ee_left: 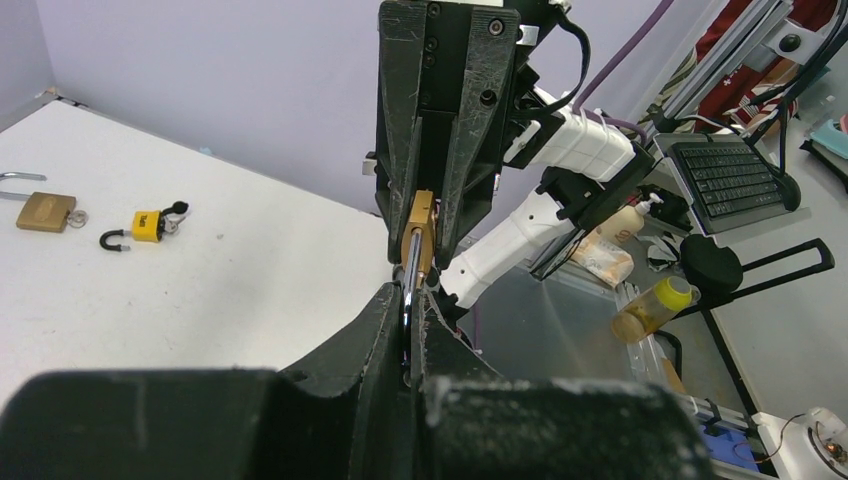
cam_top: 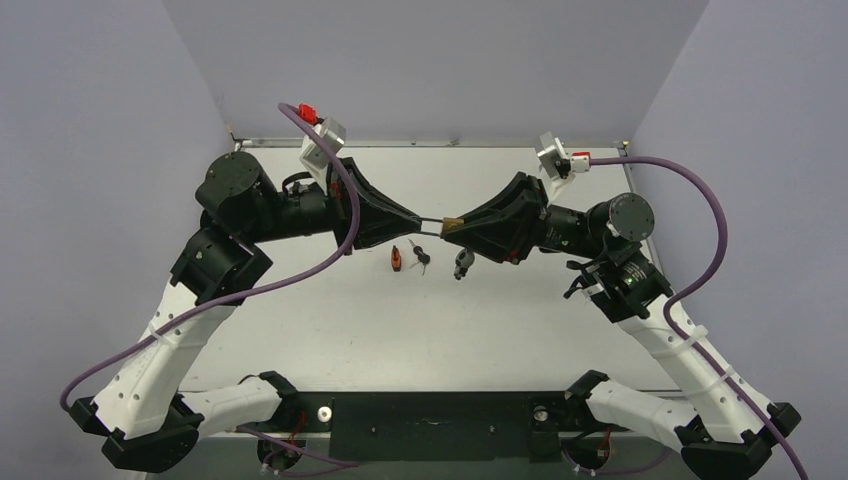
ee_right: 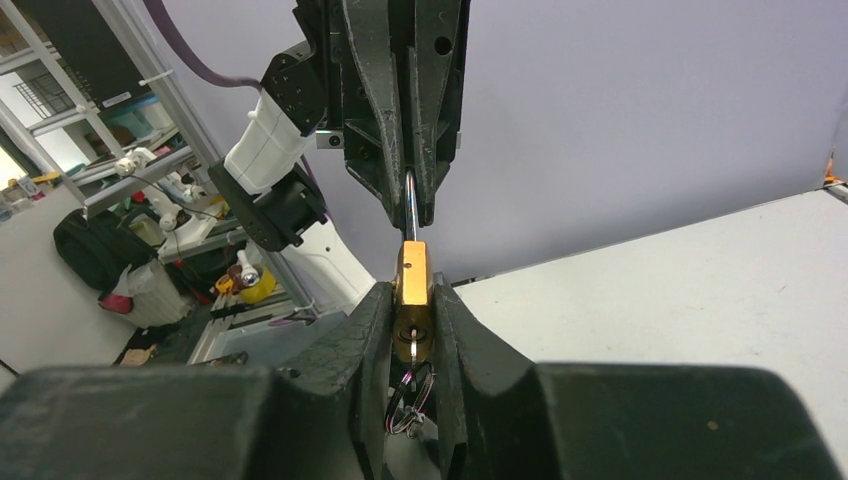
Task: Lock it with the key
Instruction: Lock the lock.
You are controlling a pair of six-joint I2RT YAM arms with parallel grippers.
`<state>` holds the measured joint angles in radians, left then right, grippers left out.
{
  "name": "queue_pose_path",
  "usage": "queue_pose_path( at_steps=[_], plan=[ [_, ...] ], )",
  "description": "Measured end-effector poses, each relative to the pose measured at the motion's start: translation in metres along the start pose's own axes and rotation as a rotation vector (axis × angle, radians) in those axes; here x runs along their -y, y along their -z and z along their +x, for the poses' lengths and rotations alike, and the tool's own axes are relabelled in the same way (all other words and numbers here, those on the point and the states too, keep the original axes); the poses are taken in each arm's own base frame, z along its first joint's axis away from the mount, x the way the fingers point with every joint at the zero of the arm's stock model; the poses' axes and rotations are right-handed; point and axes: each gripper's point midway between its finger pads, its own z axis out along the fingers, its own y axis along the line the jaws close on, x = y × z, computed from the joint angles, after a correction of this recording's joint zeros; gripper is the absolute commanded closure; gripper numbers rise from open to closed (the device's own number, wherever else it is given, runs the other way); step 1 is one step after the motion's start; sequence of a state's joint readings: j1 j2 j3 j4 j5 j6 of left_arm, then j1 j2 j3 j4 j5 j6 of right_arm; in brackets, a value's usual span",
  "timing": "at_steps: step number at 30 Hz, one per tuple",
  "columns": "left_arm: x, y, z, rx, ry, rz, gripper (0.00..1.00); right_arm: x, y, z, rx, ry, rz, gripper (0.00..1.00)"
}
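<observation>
A brass padlock (cam_top: 452, 222) hangs in the air between my two grippers above the table's middle. My right gripper (ee_right: 412, 300) is shut on the padlock's body (ee_right: 412, 280). A key (ee_right: 410, 345) sits in the keyhole on the padlock's underside, and its ring (ee_right: 408, 390) hangs between my fingers. My left gripper (ee_left: 408, 300) is shut on the silver shackle (ee_left: 411, 268), which points away from the brass body (ee_left: 420, 222). In the top view the left gripper (cam_top: 420, 220) and right gripper (cam_top: 447, 224) meet tip to tip.
On the table below the grippers lie a small red-orange lock (cam_top: 397, 259), loose keys (cam_top: 421, 256) and a grey lock (cam_top: 463, 263). The left wrist view shows another brass padlock (ee_left: 45, 211) and a yellow padlock (ee_left: 147, 225) on the white table (ee_left: 250, 270).
</observation>
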<state>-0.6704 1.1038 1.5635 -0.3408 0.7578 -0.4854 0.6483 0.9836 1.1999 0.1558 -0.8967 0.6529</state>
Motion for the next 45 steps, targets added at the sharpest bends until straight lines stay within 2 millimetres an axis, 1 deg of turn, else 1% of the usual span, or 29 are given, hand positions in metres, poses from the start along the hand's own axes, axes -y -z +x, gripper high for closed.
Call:
queue_pose_path(
  at_steps=[12, 17, 28, 38, 45],
  plan=[
    [0.007, -0.002, -0.003, 0.02, -0.039, 0.029, 1.0, -0.008, -0.009, 0.007, -0.021, -0.053, -0.014, 1.0],
    [0.005, -0.003, -0.005, 0.035, -0.06, 0.021, 1.0, -0.007, -0.011, 0.009, -0.022, -0.065, -0.009, 1.0],
    [-0.001, -0.005, -0.003, 0.08, -0.088, -0.021, 1.0, -0.001, -0.013, 0.004, 0.002, -0.076, 0.033, 1.0],
    [0.007, -0.01, -0.015, 0.144, -0.118, -0.019, 1.0, -0.002, -0.02, -0.009, 0.02, -0.08, 0.024, 1.0],
    [0.013, -0.014, -0.022, 0.18, -0.13, -0.017, 1.0, -0.005, -0.022, -0.013, 0.027, -0.075, 0.016, 1.0]
  ],
)
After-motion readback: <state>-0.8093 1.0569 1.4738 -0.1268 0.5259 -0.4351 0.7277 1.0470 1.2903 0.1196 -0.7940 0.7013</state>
